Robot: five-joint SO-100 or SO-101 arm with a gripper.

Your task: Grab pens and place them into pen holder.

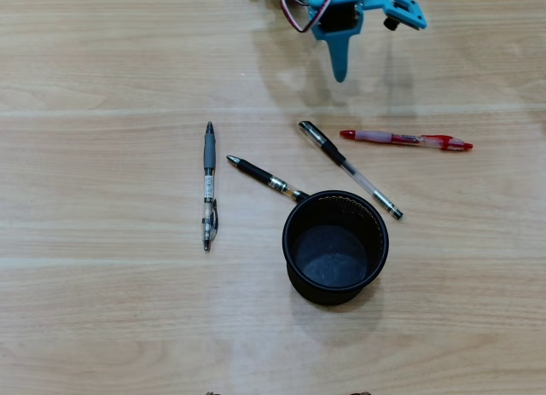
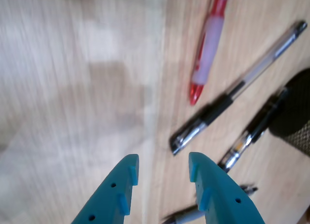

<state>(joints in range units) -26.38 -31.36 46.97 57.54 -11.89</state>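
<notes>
Several pens lie on the wooden table in the overhead view: a grey pen (image 1: 208, 186) at the left, a black pen (image 1: 264, 178) with its end against the holder, a clear pen with a black grip (image 1: 350, 169), and a red pen (image 1: 405, 140) at the right. The black mesh pen holder (image 1: 335, 246) stands upright and empty below them. My teal gripper (image 1: 341, 66) hovers at the top, above the pens. In the wrist view the gripper (image 2: 163, 158) is open and empty, with the red pen (image 2: 208, 50), the clear pen (image 2: 232, 93), the black pen (image 2: 254, 132) and the holder's edge (image 2: 295, 112) to its right.
The wooden table (image 1: 102, 310) is bare to the left of the grey pen and below the holder. The tip of the grey pen (image 2: 186, 216) shows at the bottom of the wrist view between the fingers.
</notes>
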